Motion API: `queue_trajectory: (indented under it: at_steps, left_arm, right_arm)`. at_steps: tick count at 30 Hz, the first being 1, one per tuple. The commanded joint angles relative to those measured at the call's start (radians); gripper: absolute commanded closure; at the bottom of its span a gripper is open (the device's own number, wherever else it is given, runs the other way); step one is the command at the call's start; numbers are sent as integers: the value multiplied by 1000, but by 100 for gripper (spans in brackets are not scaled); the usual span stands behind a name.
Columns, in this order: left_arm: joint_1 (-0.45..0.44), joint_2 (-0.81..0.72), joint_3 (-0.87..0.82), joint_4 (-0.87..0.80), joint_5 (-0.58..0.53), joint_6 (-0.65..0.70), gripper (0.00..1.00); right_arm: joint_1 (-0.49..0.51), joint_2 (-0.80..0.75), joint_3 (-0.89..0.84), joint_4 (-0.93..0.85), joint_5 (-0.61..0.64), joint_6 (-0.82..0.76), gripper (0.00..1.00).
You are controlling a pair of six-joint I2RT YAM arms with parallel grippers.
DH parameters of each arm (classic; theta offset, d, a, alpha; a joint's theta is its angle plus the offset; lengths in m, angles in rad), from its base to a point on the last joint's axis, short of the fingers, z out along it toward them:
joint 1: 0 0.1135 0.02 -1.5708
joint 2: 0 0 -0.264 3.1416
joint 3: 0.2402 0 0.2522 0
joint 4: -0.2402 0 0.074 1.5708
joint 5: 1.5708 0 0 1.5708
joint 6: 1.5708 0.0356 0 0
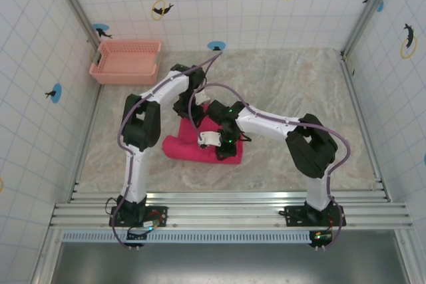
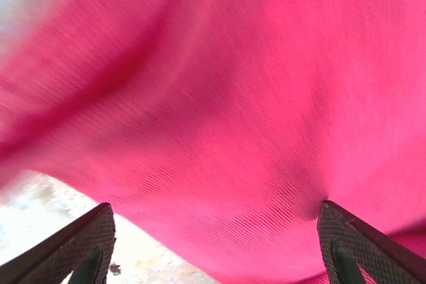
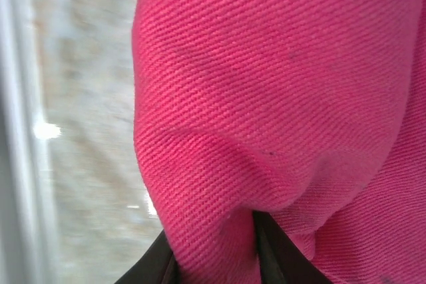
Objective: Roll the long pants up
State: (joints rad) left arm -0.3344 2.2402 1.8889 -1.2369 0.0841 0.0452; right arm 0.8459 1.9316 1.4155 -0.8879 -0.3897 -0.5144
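Note:
The long pants (image 1: 193,147) lie as a bright magenta bundle on the table in front of both arms, partly rolled into a thick tube at the near edge. My left gripper (image 2: 216,207) hangs over the far side of the bundle (image 1: 188,112). Its fingers (image 2: 80,244) stand wide open, with the cloth (image 2: 233,98) spread just beyond them and nothing pinched. My right gripper (image 3: 212,231) is shut on a fold of the pants (image 3: 266,98), and the cloth bulges up between its two dark fingers (image 3: 279,257). From above it sits on top of the bundle (image 1: 216,143).
A pale salmon plastic lattice basket (image 1: 126,61) stands at the back left against the tiled wall. Marbled table surface (image 1: 299,91) stretches to the right and behind the pants. A metal rail (image 1: 226,197) runs along the near edge.

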Motion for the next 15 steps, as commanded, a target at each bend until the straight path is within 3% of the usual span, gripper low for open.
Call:
queue_trajectory:
  at_steps: [1,6,9,15]
  left_arm:
    - [12,-30,84,-85,-68,-29,18]
    - [13,-108,151,-115,-125,-26,18]
    - [14,-161,147,-129,-126,-22,23]
    - [-10,-311,-91,-36,-83,-29,33]
  right_arm:
    - [-54,37,8,-172,-341,68,89]
    - [-172,126,86,-263,-555,156,89]
    - [-231,202,158,-335,-680,186,90]
    - [-288,288,273,-379,-745,237,90]
